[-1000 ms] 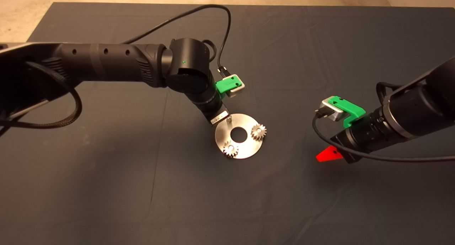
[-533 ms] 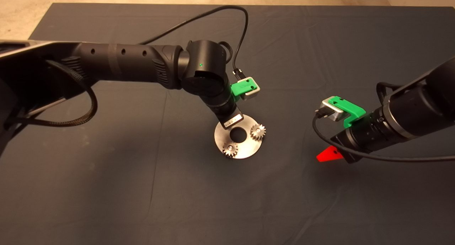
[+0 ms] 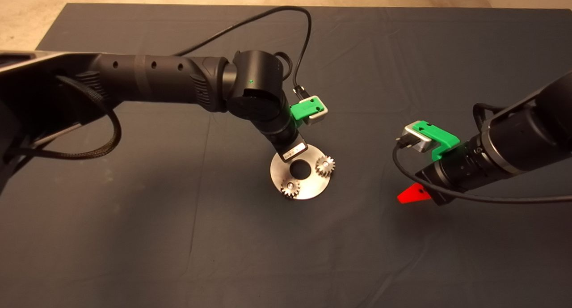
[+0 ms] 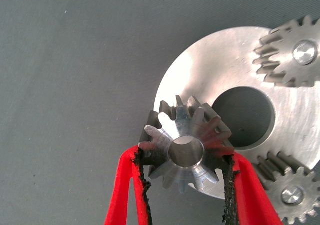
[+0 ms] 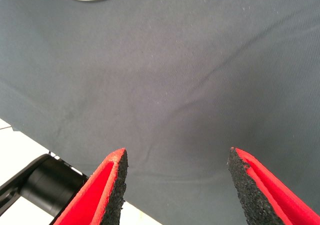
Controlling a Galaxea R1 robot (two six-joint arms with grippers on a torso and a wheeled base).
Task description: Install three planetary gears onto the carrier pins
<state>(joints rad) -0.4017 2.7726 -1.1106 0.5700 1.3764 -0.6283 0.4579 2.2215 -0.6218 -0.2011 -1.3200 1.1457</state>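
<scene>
Here the left pincer [image 4: 186, 185] grips a gear [image 4: 186, 144] by its toothed rim, one padded finger [image 4: 131, 185] on each side, closed only as far as the gear's width. In the left wrist view the gear hangs over the edge of the disc [image 4: 220, 65], beside its big centre hole [image 4: 244, 117], and the gear's bore shows a pale round face inside; whether that is the pin, I cannot tell.

From the head view, the left arm [image 3: 156, 80] reaches in from 9 o'clock and its wrist covers the disc's [image 3: 309, 191] 11 o'clock rim, so the held gear and the third pin are hidden there. Two gears sit on pins on the disc: one [image 3: 325, 166] at about 2 o'clock of the hole, the other [image 3: 290, 188] at about 7 o'clock. Both show in the left wrist view too, each [image 4: 292, 52] with a bright pin end in its centre, the second [image 4: 290, 192] just beside the right-hand finger.

The disc lies flat on the mat [image 3: 178, 236] near the middle of the bench.

The right pincer [image 5: 175, 182] waits well apart from the disc at 3 o'clock, its fingers partly open and holding nothing; only one red finger [image 3: 413, 194] shows from above. Its wrist view looks across bare mat [image 5: 190, 85].
</scene>
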